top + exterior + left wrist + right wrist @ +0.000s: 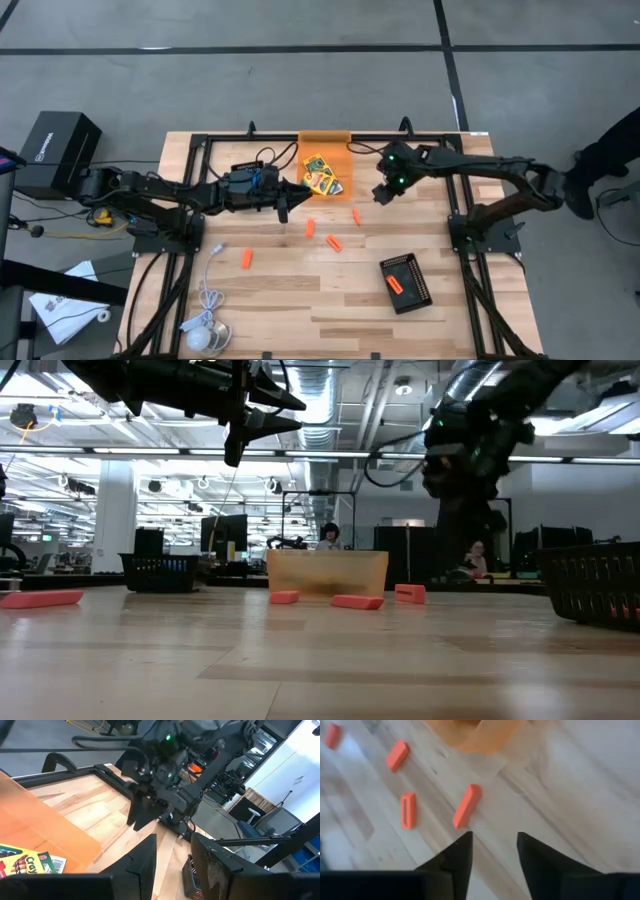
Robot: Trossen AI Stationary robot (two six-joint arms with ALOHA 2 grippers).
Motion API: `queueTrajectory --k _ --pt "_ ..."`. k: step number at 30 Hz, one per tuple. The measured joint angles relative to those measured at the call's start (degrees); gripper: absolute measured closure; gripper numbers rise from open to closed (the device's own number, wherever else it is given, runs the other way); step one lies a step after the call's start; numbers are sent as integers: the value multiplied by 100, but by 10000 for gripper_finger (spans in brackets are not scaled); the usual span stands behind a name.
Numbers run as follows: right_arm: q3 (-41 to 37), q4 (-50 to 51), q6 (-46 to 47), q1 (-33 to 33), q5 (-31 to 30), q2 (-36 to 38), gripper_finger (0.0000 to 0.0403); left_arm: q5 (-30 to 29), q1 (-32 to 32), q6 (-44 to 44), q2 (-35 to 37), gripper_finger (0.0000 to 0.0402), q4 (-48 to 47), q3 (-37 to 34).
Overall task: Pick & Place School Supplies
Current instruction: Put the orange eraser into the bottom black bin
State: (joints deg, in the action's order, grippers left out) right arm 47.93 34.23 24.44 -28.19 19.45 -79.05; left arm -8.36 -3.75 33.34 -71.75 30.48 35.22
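Wooden table (330,300) in the middle of the high view, black frame rails along its edges. Two dark arms above it, reaching in from nine and three o'clock toward the middle. Orange translucent bin (325,165) at twelve o'clock on the table, holding yellow-and-green crayon boxes (322,175). Black tray (407,283) at about five o'clock, one orange piece already inside it. White cable with puck (205,330) at seven o'clock, no part of the job. Left gripper (284,203) at about eleven o'clock from table centre, hovering just beside the bin's near-left corner, fingers apart with nothing between them in its wrist view. Right gripper (492,850) at about one o'clock, raised off the wood beside the bin, fingers likewise parted and empty. Loose orange pieces in a small cluster near centre, one (467,806) lying on the wood just ahead of the right fingertips, another (408,810) beside it, one more (246,259) well apart at eight o'clock. Blue-handled tool not made out anywhere. Step in hand, by the look of it: between picks, most likely lining up on the nearest orange piece. Next move probably calling for a descent of the right gripper over that piece, fingers straddling its narrow sides, then closing and carrying to a container.
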Motion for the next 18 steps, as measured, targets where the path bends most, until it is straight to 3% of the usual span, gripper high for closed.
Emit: queueTrajectory --k 8,18 --pt "1345 1052 78 491 -380 -809 220 30 -2 -26 0 284 -2 0" --pt "2199 1125 1015 1076 -916 -2006 257 355 -20 -114 0 284 -233 0"
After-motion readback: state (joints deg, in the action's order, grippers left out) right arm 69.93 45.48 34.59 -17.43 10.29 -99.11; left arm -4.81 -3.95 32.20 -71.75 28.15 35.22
